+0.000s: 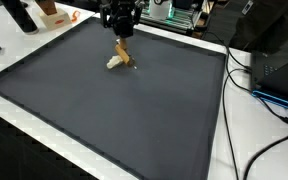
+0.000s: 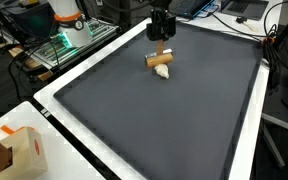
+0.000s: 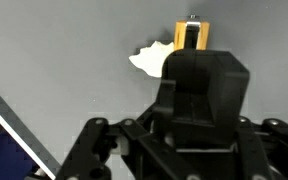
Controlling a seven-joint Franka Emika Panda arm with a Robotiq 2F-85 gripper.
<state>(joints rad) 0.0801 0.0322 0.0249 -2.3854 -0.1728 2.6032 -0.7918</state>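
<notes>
Wooden block, beside white piece, just below fingers

In the wrist view the gripper shows mostly as its own dark housing, blurred and cut off by the lower edge; it hides the lower part of the yellow block and one side of the white piece; how the jaws stand cannot be told. In both exterior views these two pieces are small but can be made out; in an exterior view the arm is cut off at the top edge; a cardboard box is cropped at the corner.
</notes>
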